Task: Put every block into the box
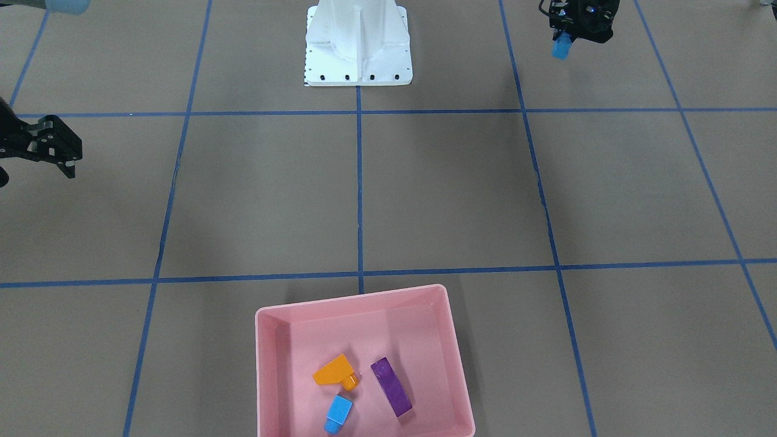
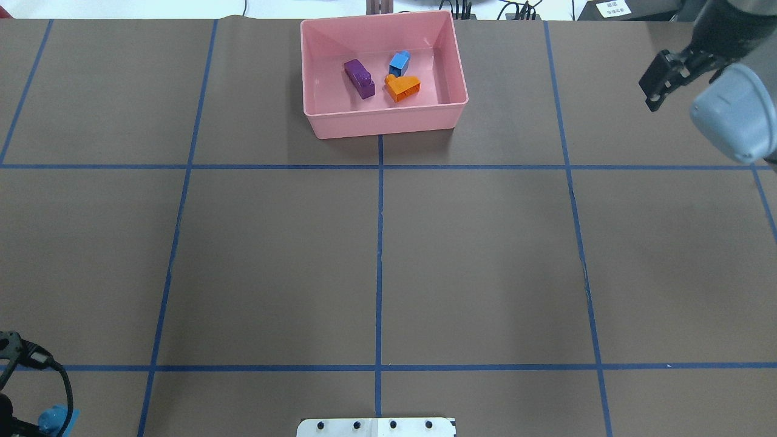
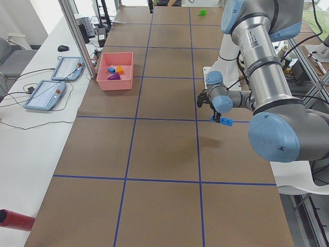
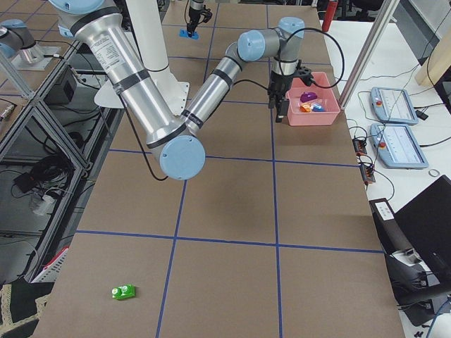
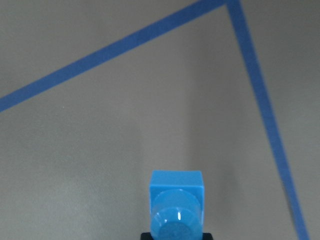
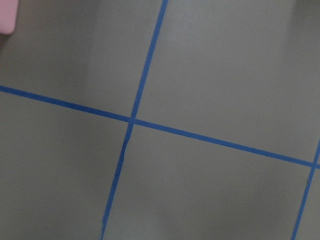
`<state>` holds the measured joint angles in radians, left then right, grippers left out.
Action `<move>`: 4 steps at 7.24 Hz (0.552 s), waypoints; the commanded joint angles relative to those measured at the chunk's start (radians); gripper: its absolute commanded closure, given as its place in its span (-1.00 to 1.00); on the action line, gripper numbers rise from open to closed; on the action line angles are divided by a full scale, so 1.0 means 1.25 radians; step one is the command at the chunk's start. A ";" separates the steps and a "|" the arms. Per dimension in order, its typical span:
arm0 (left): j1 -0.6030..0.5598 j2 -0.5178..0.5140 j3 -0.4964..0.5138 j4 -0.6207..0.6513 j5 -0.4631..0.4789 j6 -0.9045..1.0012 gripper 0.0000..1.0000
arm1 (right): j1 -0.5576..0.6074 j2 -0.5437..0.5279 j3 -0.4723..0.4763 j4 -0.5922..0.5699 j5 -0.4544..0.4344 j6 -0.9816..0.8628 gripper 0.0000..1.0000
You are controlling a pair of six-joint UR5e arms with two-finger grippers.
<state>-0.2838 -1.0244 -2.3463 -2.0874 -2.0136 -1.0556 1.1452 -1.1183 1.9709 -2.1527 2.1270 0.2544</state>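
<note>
The pink box (image 1: 352,298) (image 2: 382,124) stands at the far middle of the table. In it lie the orange sloped block (image 1: 332,370) (image 2: 402,87), the small blue block (image 1: 339,413) (image 2: 399,62) and the purple bar (image 1: 391,385) (image 2: 359,77). My left gripper (image 1: 564,37) (image 3: 218,116) is shut on the long light-blue block (image 1: 562,47) (image 5: 177,210) (image 3: 224,121), well above the table near my base. My right gripper (image 1: 64,161) (image 2: 655,88) hangs open and empty to the right of the box. The green block (image 4: 124,291) (image 3: 203,11) lies alone far out on my right.
The white base plate (image 1: 358,54) (image 2: 376,426) sits at the near middle edge. Blue tape lines grid the brown table. Beyond the far edge lie tablets (image 3: 51,92) (image 4: 394,105) and a red cylinder (image 3: 15,218).
</note>
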 commanded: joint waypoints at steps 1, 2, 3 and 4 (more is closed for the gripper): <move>-0.250 -0.170 0.002 0.170 -0.122 0.132 1.00 | 0.001 -0.199 0.015 0.212 0.015 -0.006 -0.99; -0.380 -0.387 0.003 0.425 -0.171 0.181 1.00 | 0.009 -0.264 0.017 0.277 0.015 -0.010 -0.99; -0.433 -0.604 0.046 0.626 -0.170 0.185 1.00 | 0.015 -0.343 0.021 0.365 0.019 -0.029 -0.99; -0.481 -0.772 0.141 0.713 -0.171 0.186 1.00 | 0.018 -0.402 0.021 0.418 0.021 -0.032 -0.99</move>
<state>-0.7868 -1.7000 -2.2765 -1.4110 -2.2135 -0.8388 1.1612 -1.5165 1.9951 -1.7325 2.1496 0.2262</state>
